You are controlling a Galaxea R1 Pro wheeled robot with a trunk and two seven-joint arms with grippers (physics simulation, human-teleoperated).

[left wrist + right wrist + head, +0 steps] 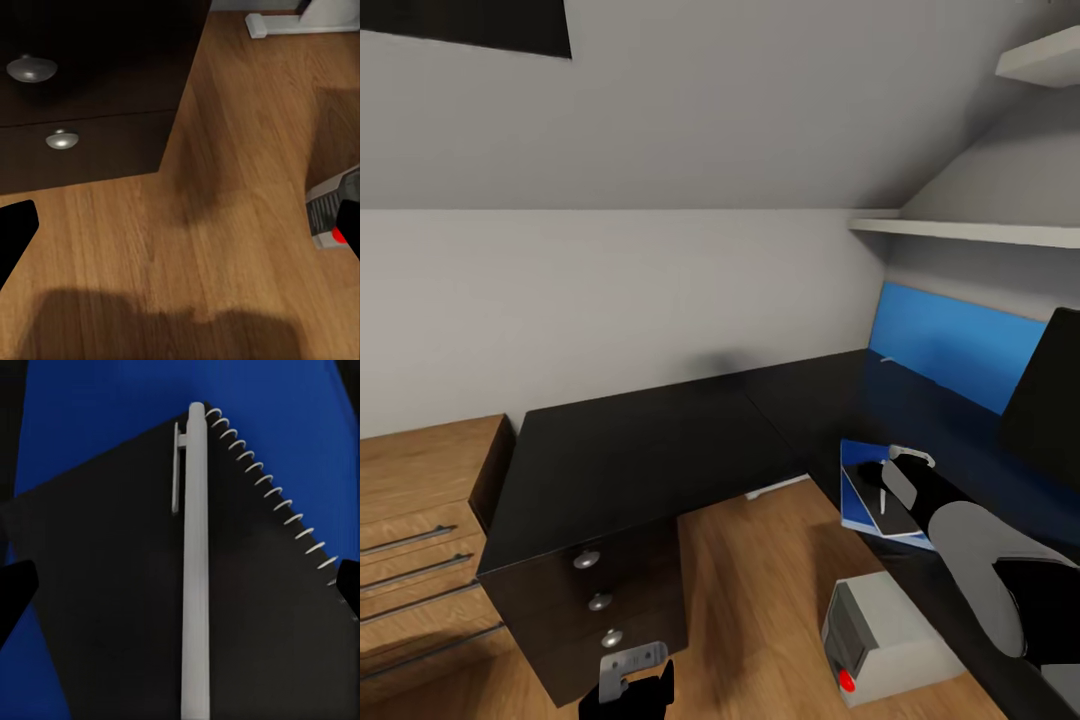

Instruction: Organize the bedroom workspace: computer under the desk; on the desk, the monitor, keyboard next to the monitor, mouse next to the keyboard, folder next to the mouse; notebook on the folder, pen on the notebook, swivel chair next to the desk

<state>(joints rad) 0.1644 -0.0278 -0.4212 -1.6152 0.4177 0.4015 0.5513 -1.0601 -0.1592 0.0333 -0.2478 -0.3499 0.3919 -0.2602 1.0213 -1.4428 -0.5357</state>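
Now the big black desk (650, 440) spreads beneath and ahead of the right gripper (900, 470). Directly under that gripper lies the blue folder (90, 405), the dark spiral notebook (112, 607) stacked on it, and the pale pen (196, 570) resting on the notebook between the spread fingers, untouched. Low beside the drawer unit (82, 97), the left gripper (628, 680) hangs over the floor, fingers apart, holding nothing.

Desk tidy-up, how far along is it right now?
Looks done: the blue folder lies on the desk with the notebook on it. In hand: the right claw is over the stack, the pen lying on the notebook between its fingertips. Left: keyboard, mouse and chair placement can't be confirmed.
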